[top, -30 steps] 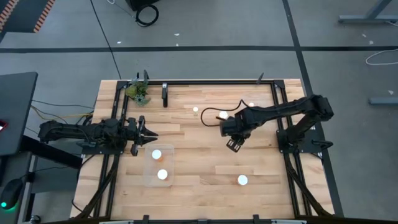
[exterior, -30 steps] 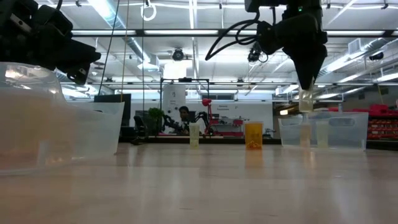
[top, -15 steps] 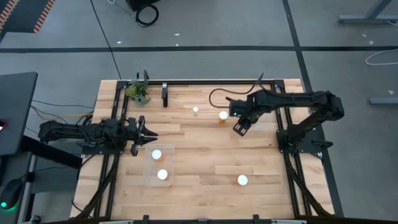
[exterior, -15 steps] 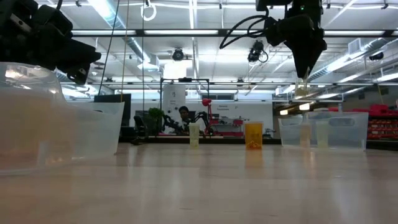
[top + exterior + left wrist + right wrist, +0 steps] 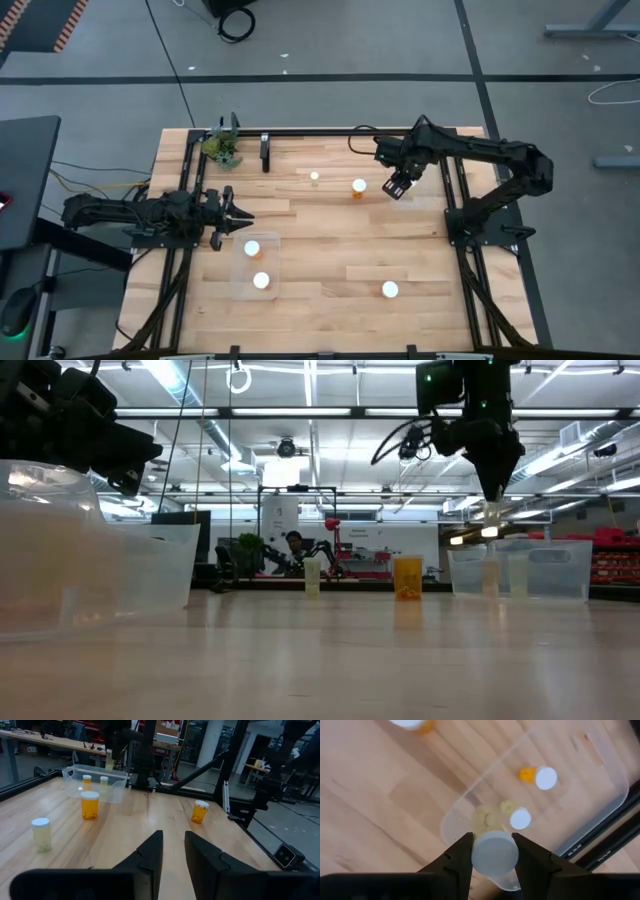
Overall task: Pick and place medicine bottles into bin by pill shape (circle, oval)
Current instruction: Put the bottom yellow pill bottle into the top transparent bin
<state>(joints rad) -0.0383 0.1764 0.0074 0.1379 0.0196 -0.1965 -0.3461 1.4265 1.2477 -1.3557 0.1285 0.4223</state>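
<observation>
The pale wooden worktop is bordered by a black metal frame rail along its far edge and down both sides. Its centre and near-right area lie mostly bare. A clear plastic bin on the left holds two white-capped bottles. A second clear plastic bin on the right sits against the right side rail and holds two small bottles: an amber one with a white cap and a pale one with a white cap.

The right end effector hangs above the near rim of the right bin. Its two dark fingers are clenched on a pale translucent medicine bottle with a round white cap, one finger against each side of the cap. The held bottle is directly over the bin's interior, clear of the two bottles inside.

Loose bottles stand on the worktop: an amber wide-capped bottle just left of the right end effector, a small pale bottle farther left, and an amber bottle near the front right.

The left end effector waits beside the left bin, its fingers released with a narrow gap, grasping nothing. A small green plant stands at the far-left corner.
</observation>
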